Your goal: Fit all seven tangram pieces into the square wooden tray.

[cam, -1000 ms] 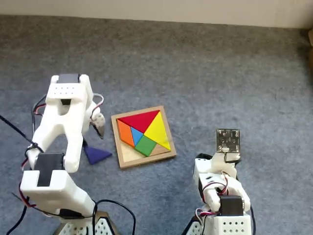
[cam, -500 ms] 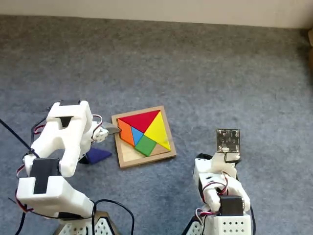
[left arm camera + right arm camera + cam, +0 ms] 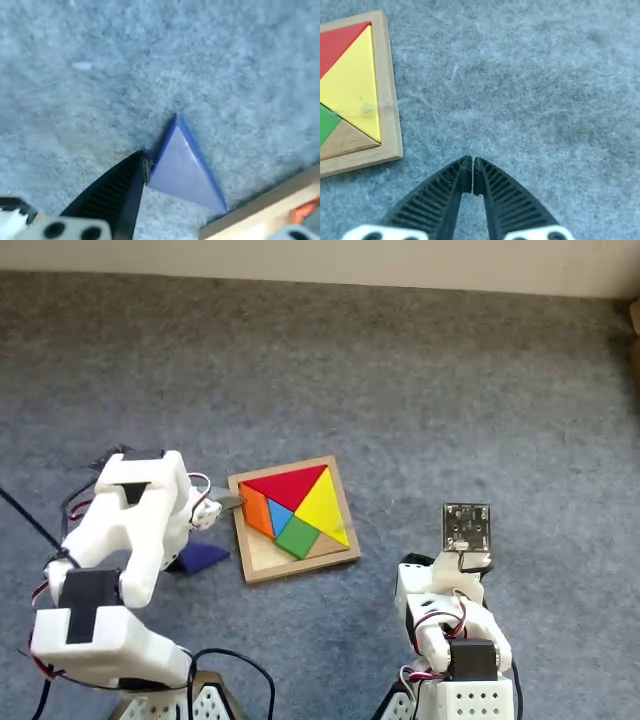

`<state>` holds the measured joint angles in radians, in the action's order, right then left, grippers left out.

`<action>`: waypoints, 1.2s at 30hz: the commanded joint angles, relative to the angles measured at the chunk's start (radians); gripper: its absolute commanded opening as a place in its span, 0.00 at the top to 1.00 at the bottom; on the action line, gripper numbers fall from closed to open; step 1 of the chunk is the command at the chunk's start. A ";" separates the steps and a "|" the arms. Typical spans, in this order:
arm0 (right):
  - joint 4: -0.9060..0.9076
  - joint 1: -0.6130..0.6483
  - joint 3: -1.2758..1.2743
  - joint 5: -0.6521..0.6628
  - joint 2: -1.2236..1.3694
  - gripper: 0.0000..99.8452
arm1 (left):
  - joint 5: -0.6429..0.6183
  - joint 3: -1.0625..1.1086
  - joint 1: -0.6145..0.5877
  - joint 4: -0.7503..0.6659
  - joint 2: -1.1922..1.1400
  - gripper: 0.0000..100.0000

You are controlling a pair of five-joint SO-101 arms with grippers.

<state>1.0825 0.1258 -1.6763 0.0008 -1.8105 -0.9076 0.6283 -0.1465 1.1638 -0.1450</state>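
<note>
The left gripper point(image 3: 222, 508) stands open, with one black finger point(image 3: 125, 192) touching the edge of the blue triangle point(image 3: 182, 167). The triangle lies flat on the carpet point(image 3: 150, 60), between that finger and the tray point(image 3: 260, 210) rim. The right gripper point(image 3: 472, 180) is closed on nothing over the carpet, with the tray off to one side of its fingertips.

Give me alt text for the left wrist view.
A dark blue triangle lies flat on grey carpet, with one black jaw tip against its corner. The wooden tray edge sits close beside it, an orange piece inside.
</note>
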 commanded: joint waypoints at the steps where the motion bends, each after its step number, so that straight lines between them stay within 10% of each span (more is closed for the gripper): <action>1: 0.004 -0.010 -0.133 0.006 -0.015 0.97 | -0.011 0.015 0.027 -0.049 0.001 0.69; 8: 0.004 -0.010 -0.133 0.006 -0.015 0.97 | -0.005 0.012 0.021 -0.052 0.008 1.00; 21: 0.004 -0.010 -0.133 0.006 -0.015 0.97 | 0.120 -0.108 -0.071 -0.034 0.013 0.99; 36: 0.004 -0.010 -0.133 0.006 -0.015 0.97 | 0.236 -0.375 -0.051 0.393 0.015 0.99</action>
<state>1.0825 0.1258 -1.6763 0.0008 -1.8136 -0.6774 0.3030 -0.2140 1.5198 -0.1542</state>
